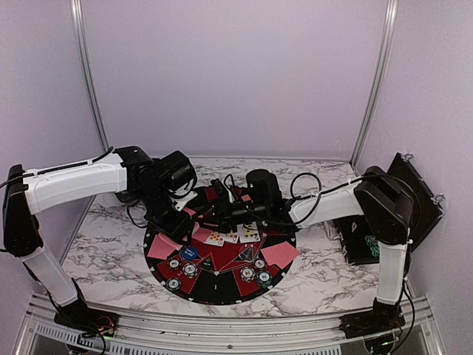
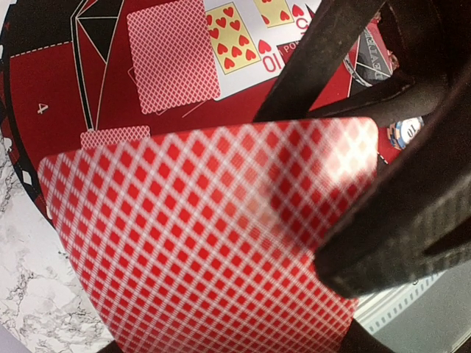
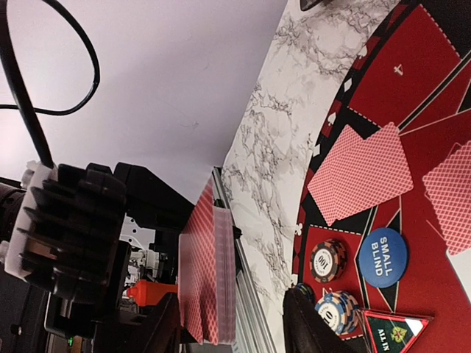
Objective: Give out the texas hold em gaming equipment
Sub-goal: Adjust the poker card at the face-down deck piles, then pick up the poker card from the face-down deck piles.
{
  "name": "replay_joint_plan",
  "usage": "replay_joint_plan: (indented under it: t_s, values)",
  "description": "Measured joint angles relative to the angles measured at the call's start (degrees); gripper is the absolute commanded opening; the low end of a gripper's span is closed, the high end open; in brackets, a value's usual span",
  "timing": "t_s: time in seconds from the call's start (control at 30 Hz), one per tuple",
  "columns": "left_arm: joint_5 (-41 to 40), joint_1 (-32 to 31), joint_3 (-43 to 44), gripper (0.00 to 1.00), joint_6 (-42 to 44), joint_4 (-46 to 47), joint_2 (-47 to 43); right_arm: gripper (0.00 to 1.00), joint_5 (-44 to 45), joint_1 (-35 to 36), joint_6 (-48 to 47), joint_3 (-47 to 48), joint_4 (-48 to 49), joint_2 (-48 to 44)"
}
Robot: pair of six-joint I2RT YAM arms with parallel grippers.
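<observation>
- A deck of red-backed cards is clamped in the left gripper, held in the air above the 9 o'clock side of the mat.
- The right gripper has its fingers apart, one on each side of the deck's edge. It grips nothing, and I cannot tell whether it touches the deck.
- Much of the layout looks done. Face-up cards lie in a row at the mat's centre.
- Face-down cards lie at 9 o'clock and at 3 o'clock.
- Striped poker chips sit in small groups at 7 o'clock and at 5 o'clock.
- A blue marker reading "SMALL BLIND" lies just beside the 7 o'clock chips.
- Judging by the thick deck in hand, more cards are probably left to deal, likely to the far seats.
- The round black-and-red mat lies on a marble table. A black case stands open at 3 o'clock, well apart from the mat.
- Both grippers hide the mat from 10 to 2 o'clock, so any cards or chips there cannot be seen.
- I cannot pick out an orange disc in any view.
- The left wrist view is mostly filled by the deck's top card.
</observation>
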Motion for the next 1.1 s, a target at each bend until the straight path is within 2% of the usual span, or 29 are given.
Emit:
replay_joint_plan:
  t_s: [0.6,1.1]
  values:
    - [0.4,0.0,-0.2,0.63,0.0,0.1,0.0,0.25,0.1,-1.2,2.2,-2.6,2.1,-2.6]
    - [0.4,0.0,-0.2,0.63,0.0,0.1,0.0,0.18,-0.9,-0.8,4.1,-2.5,4.0,-2.5]
